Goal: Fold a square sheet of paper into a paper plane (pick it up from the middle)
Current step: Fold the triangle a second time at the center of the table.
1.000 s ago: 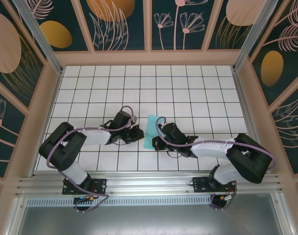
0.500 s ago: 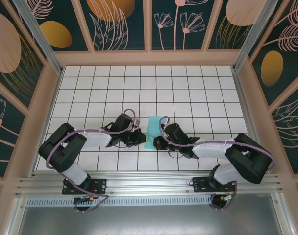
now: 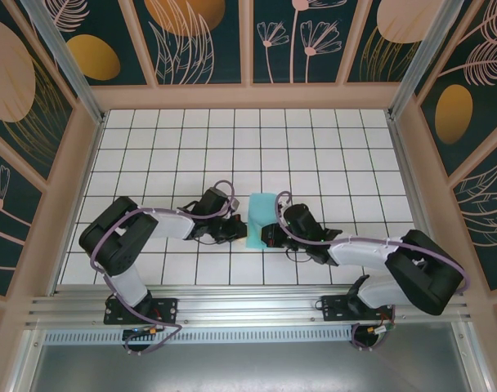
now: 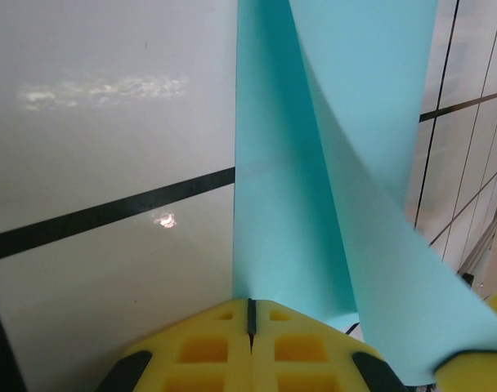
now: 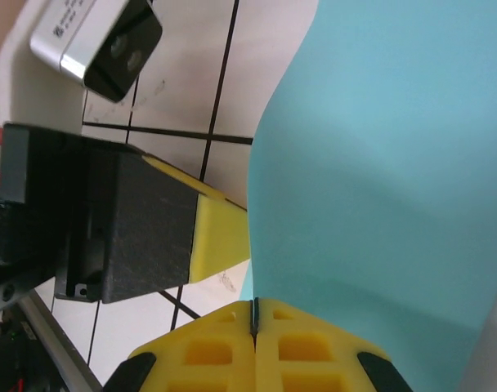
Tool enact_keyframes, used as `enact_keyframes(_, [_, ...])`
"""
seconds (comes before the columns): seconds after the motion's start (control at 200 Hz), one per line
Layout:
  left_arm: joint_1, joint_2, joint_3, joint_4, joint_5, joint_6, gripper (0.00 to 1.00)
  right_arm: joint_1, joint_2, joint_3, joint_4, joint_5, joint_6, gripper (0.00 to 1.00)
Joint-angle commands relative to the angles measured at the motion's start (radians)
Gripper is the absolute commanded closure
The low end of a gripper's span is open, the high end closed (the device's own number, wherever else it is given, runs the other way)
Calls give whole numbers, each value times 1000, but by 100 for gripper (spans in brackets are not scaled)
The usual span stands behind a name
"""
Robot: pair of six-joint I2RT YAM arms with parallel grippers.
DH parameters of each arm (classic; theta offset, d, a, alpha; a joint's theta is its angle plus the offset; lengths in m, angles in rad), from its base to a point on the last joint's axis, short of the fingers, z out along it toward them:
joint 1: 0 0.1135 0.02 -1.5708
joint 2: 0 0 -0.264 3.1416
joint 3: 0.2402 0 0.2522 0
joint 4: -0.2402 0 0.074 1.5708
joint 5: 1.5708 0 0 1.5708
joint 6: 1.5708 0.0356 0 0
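Note:
The square sheet of paper (image 3: 261,211), light turquoise and folded over, lies between my two grippers near the middle of the front rows of tiles. In the left wrist view one layer of the sheet (image 4: 289,229) lies flat while a flap curls up to the right. My left gripper (image 4: 250,304) is shut, its tips touching the flat layer's near corner. My right gripper (image 5: 254,304) is shut on the edge of the raised flap (image 5: 379,163). From above, the left gripper (image 3: 241,231) and right gripper (image 3: 263,237) sit close together at the sheet's near end.
The white tiled table (image 3: 330,155) stretches away behind the sheet. Pink frame posts and patterned walls (image 3: 248,49) close it in. An aluminium rail (image 3: 248,314) runs along the near edge by the arm bases. The left gripper's fingers (image 5: 220,237) sit just left of the right jaws.
Both arms have reached a little to the right and the grippers have stayed close together. The sheet has shifted right with them, and both stay shut.

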Motion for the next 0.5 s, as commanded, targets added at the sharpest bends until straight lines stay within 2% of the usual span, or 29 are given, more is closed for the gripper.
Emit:
enact_keyframes(0.0, [-8,18,-1,-67,-60,29,98,-29,-25,-8,-2,-54,-23,100])
enact_keyframes(0.185, [-8,3,33,-106,-90,50,96,-40,-26,-8,-4,-68,-30,100])
enact_keyframes(0.49, [-7,69,62,-167,-158,126,98,-145,-8,26,-164,-124,-207,100])
